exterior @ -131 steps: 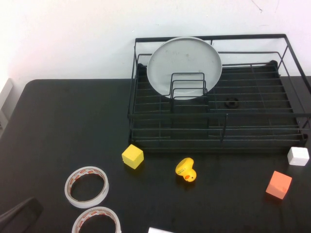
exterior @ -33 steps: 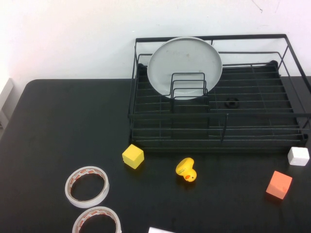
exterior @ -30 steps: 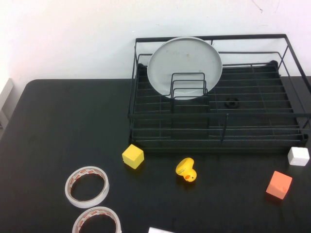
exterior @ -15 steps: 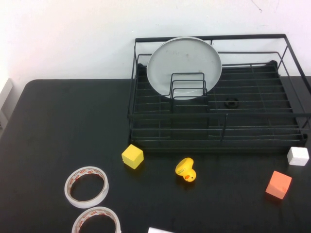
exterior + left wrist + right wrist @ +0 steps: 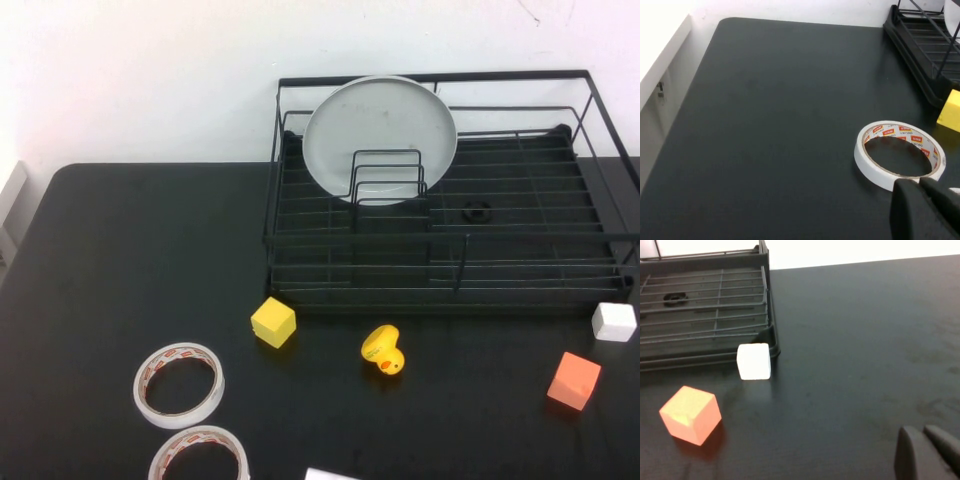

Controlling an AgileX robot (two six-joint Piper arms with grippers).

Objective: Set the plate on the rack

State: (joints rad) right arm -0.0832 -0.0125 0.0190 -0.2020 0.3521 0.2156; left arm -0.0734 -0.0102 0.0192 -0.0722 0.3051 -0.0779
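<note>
The pale grey-white plate (image 5: 380, 125) stands upright in the back left part of the black wire rack (image 5: 450, 290), leaning behind the upright wire loop dividers (image 5: 388, 175). Neither arm shows in the high view. My left gripper (image 5: 919, 184) is shut and empty, well above the table next to a tape ring (image 5: 897, 155), far from the rack's corner (image 5: 920, 45). My right gripper (image 5: 922, 431) is shut and empty over bare table, off the rack's right end (image 5: 705, 315).
In front of the rack lie a yellow block (image 5: 273, 322), a yellow rubber duck (image 5: 382, 350), an orange block (image 5: 574, 380) and a white block (image 5: 613, 321). Two tape rings (image 5: 179, 384) lie at front left. A small black ring (image 5: 477, 211) sits in the rack.
The dark left arm tip seen at the high view's bottom left corner 4.4 s ago has left that view. Over the last second nothing has moved.
</note>
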